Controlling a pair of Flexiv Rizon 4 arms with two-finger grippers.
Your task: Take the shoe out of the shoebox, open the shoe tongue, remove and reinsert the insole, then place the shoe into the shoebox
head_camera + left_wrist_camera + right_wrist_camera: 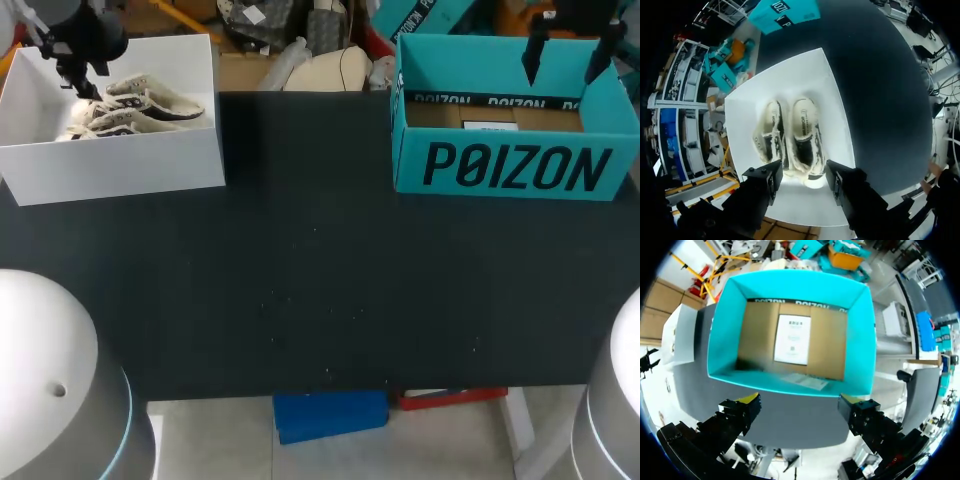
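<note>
A black bench (320, 290) carries two open boxes, set well apart. At the far left, a white box (120, 165) holds a pair of cream shoes (130, 110) with dark trim, lying side by side and touching. At the far right stands a teal shoebox (515, 165). The left claw (75, 75) hangs over the white box and the right claw (563, 70) over the teal shoebox. Neither touches anything.

The likeliest trouble is how close the two shoes lie. Fingers coming down could catch both shoes at once. They could also press one shoe against the box wall and drag the light box along the bench.

The left wrist view shows the left claw (802, 181) partly open, which the head view does not make clear. The shoes (790, 137) lie under and just ahead of it, openings facing up. The right wrist view shows the right claw (800, 402) spread wide. On the teal shoebox's brown floor it shows a white paper sheet (792, 339) and no shoe. The head view takes in both boxes with the bench between them.
</note>
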